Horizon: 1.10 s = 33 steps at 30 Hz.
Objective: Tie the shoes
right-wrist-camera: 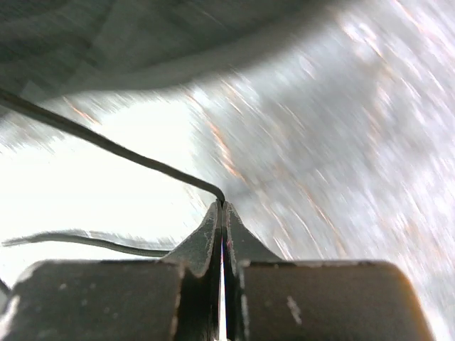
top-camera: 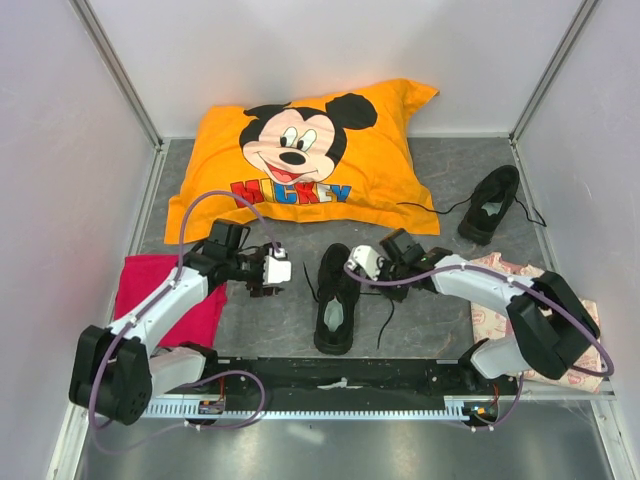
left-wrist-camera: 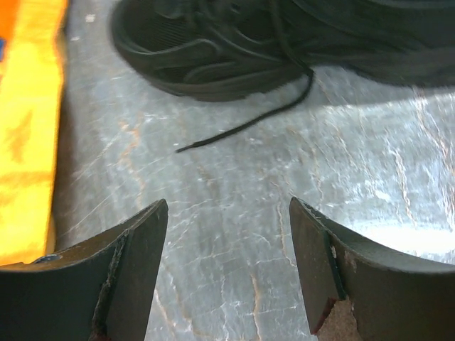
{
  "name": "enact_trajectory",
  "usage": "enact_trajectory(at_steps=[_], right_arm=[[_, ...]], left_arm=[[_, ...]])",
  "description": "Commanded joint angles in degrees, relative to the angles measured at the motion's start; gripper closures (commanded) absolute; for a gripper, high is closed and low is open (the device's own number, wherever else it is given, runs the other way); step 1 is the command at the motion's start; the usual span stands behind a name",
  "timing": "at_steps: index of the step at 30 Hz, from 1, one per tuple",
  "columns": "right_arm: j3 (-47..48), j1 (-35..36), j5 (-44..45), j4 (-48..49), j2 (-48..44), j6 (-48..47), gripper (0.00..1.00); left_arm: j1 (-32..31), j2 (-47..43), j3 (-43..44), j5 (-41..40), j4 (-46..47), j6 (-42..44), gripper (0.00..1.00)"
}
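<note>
One black shoe (top-camera: pixel 335 300) lies in the middle between my arms, toe pointing away from me; its dark side fills the top of the left wrist view (left-wrist-camera: pixel 213 50). The other shoe (top-camera: pixel 490 205) lies at the far right, laces loose. My right gripper (top-camera: pixel 386 283) sits just right of the near shoe, shut on a thin black lace (right-wrist-camera: pixel 128 153) pinched at its fingertips (right-wrist-camera: pixel 222 207). The lace runs left toward the blurred shoe (right-wrist-camera: pixel 142 42). My left gripper (top-camera: pixel 267 289) hovers left of the shoe, open (left-wrist-camera: pixel 227 213) over bare mat, short of a loose lace end (left-wrist-camera: pixel 249 124).
An orange Mickey pillow (top-camera: pixel 310 160) lies behind the shoes, and its edge shows in the left wrist view (left-wrist-camera: pixel 28 128). A red cloth (top-camera: pixel 160 285) lies under my left arm. Patterned packets (top-camera: pixel 500 310) lie under my right arm. Grey walls close in the mat on three sides.
</note>
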Motion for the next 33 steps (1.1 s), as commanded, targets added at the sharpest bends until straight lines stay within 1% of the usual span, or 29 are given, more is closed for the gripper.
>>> enact_trajectory(at_steps=[1,5,6,9,13,15,18,19,22,24,26,28,30,33], right_arm=[[3.45,-3.80,-3.01,-5.53,-5.17,-0.69,1.00],[5.13,-3.98,-4.60,-5.89,-6.94,0.36,1.00],[5.74,-3.98,-4.69,-5.98,-7.03,0.80,1.00],[6.62,-4.07,-5.13,-6.33,-7.03,1.24,1.00],[7.06,-4.07,-5.66,-6.59,-7.47,2.12,1.00],[7.15,-4.07,-5.66,-6.59,-7.64,2.21,1.00],[7.24,-4.16,-5.49,-6.68,-7.73,2.21,1.00],[7.24,-4.33,-5.48,-6.68,-8.08,2.13,1.00],[6.97,-4.51,-5.66,-6.59,-8.26,2.30,1.00],[6.97,-4.60,-5.84,-6.59,-8.26,2.30,1.00],[6.97,-4.69,-5.75,-6.59,-8.26,2.04,1.00],[6.97,-5.04,-5.57,-6.68,-8.26,1.78,1.00],[6.80,-5.39,-5.31,-6.68,-8.69,1.51,1.00],[6.54,-5.65,-5.48,-6.86,-9.13,1.07,1.00]], left_arm=[[-1.64,5.05,3.78,3.73,-3.24,9.70,0.24],[-6.38,9.44,4.75,2.24,-3.07,11.20,0.25],[-8.57,10.15,4.67,1.71,-2.55,11.55,0.26],[-11.65,12.78,4.75,1.01,0.87,9.19,0.26],[-14.47,17.18,5.89,-2.41,2.82,9.70,0.24],[-15.27,20.17,7.21,-2.86,2.91,9.97,0.24],[-15.80,22.98,10.10,-1.55,3.08,7.17,0.25],[-15.97,23.68,10.90,-1.11,3.08,4.99,0.27],[-16.50,25.09,13.36,0.04,2.56,2.69,0.30],[-17.55,26.06,14.42,-0.13,1.42,2.94,0.32],[-20.17,26.85,14.16,-3.72,-1.30,6.70,0.37],[-21.59,27.03,12.93,-8.37,-1.92,10.65,0.43],[-22.04,26.94,11.53,-10.41,-2.01,11.64,0.46],[-22.04,27.82,11.34,-13.83,-3.59,12.51,0.49]])
